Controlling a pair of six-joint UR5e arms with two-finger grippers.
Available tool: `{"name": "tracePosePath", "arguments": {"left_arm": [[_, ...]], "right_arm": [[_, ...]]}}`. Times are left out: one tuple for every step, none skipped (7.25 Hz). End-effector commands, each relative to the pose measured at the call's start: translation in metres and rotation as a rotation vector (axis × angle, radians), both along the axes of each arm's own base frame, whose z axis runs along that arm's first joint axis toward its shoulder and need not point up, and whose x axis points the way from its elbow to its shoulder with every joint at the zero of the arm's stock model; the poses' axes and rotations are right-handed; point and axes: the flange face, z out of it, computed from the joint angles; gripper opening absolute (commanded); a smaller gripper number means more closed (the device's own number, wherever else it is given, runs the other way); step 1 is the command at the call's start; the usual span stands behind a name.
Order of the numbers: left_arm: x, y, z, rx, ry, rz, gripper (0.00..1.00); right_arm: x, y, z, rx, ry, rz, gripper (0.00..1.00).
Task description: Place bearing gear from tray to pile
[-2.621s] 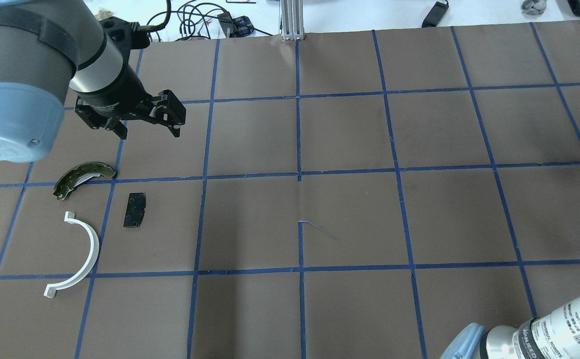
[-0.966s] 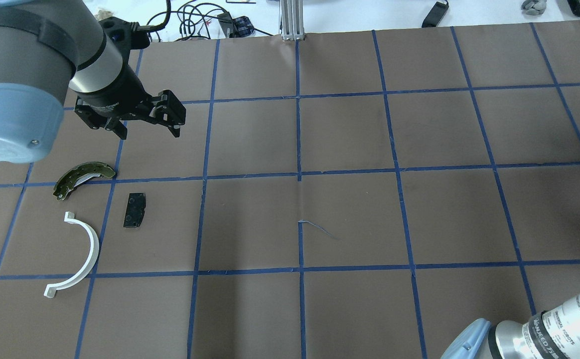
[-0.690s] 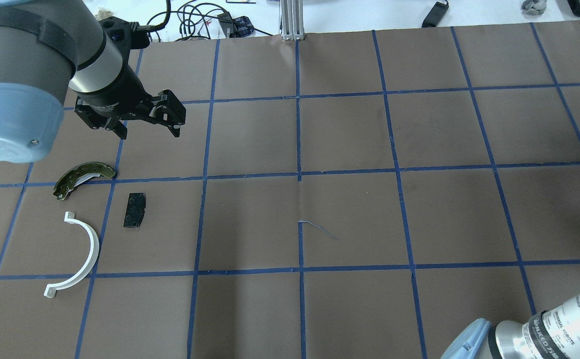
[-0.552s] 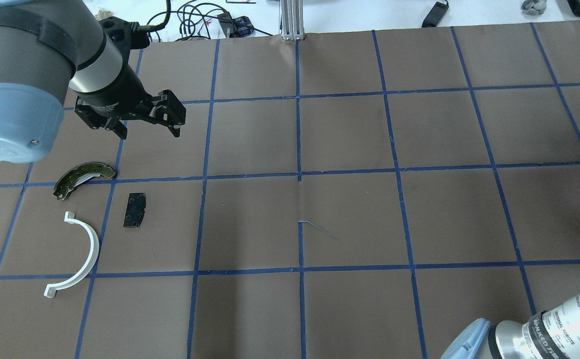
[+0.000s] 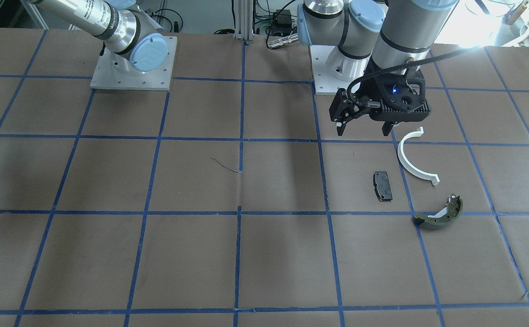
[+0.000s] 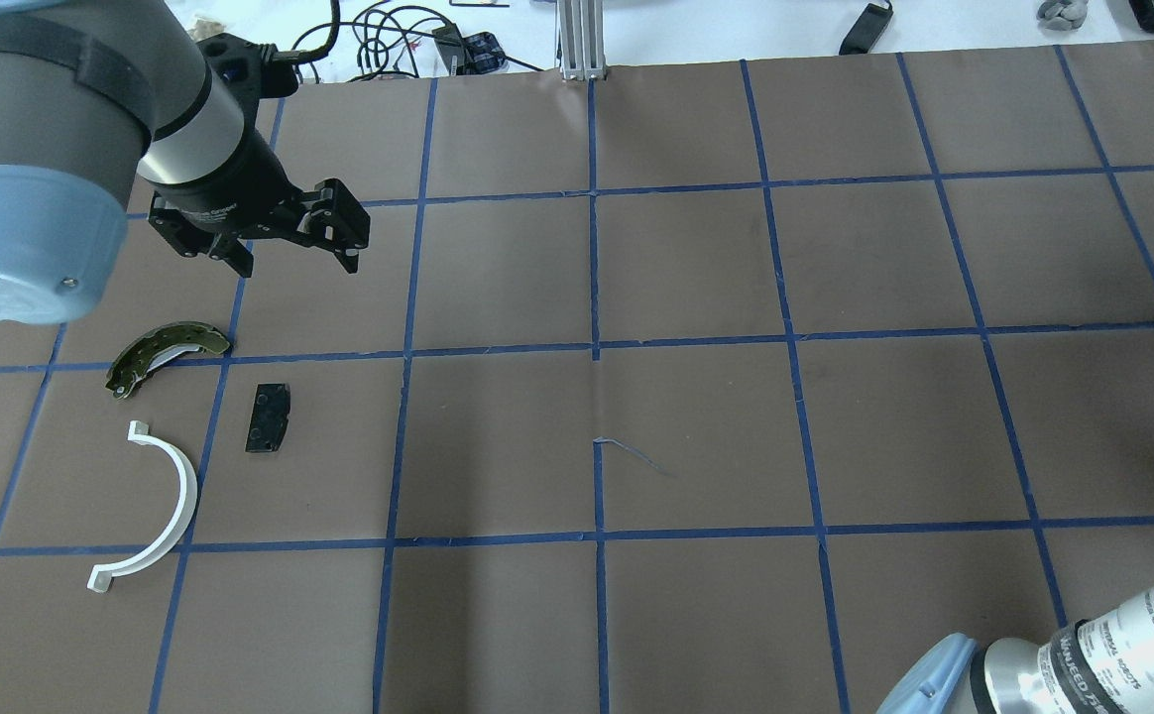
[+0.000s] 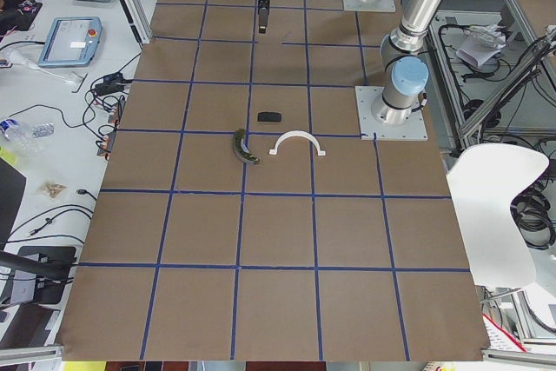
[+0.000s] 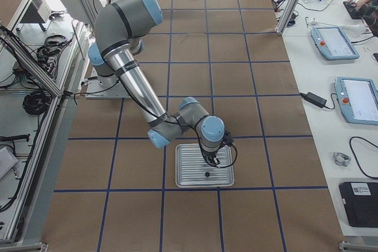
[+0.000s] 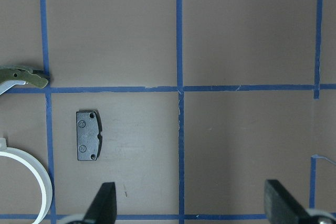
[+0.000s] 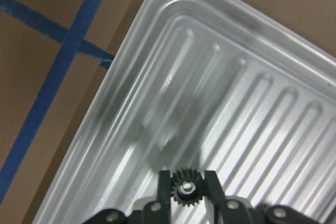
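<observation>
Two fingers (image 10: 165,184) of the right gripper (image 10: 187,181) are drawn in narrow around the gear (image 10: 185,188). One finger presses each side of its toothed rim. The gear sits right at the fingertips, with its flat face and centre hole turned toward the wrist camera.

It is a small dark part, and I judge it light, hard and stiff, with no give and little risk of breaking. The teeth give the fingers something to bite on. But the hold is only across two narrow spots, so the gear could pivot or slip out if jolted. Across the rim, on opposite sides, looks like the right place to take it, as it is taken here. Being round, it may roll if it lands on edge, so a low, flat release seems wise.

Just below the gear lies the ribbed metal tray (image 10: 273,103). I cannot tell whether the gear touches the tray floor or hangs a little above it.

Seen from the robot's right end, tray and gripper are at the near end of the table (image 8: 248,75). The pile (image 6: 268,418) is at the far end, well apart.

That pile is three loose parts, none touching: a black pad (image 5: 382,186), a white half-ring (image 6: 187,491) and a green shoe (image 6: 146,352). The left gripper (image 6: 296,264) hangs high over the table near them, fingers spread wide with nothing between.
</observation>
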Motion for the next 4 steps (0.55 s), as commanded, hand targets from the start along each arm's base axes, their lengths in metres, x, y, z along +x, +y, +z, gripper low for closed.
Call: {"name": "tracePosePath", "arguments": {"left_arm": [[0.000,0.000,0.000,0.000,0.000,0.000,1.00],[0.000,0.000,0.000,0.000,0.000,0.000,1.00],[0.000,0.000,0.000,0.000,0.000,0.000,1.00],[0.000,0.000,0.000,0.000,0.000,0.000,1.00]], "right_arm": [[0.026,-0.011,0.035,-0.019,0.017,-0.048,0.00],[0.049,-0.018,0.058,0.008,0.038,-0.062,0.00],[0.090,-0.033,0.087,-0.008,0.043,-0.109,0.00],[0.143,-0.054,0.102,0.000,0.030,-0.139,0.00]]}}
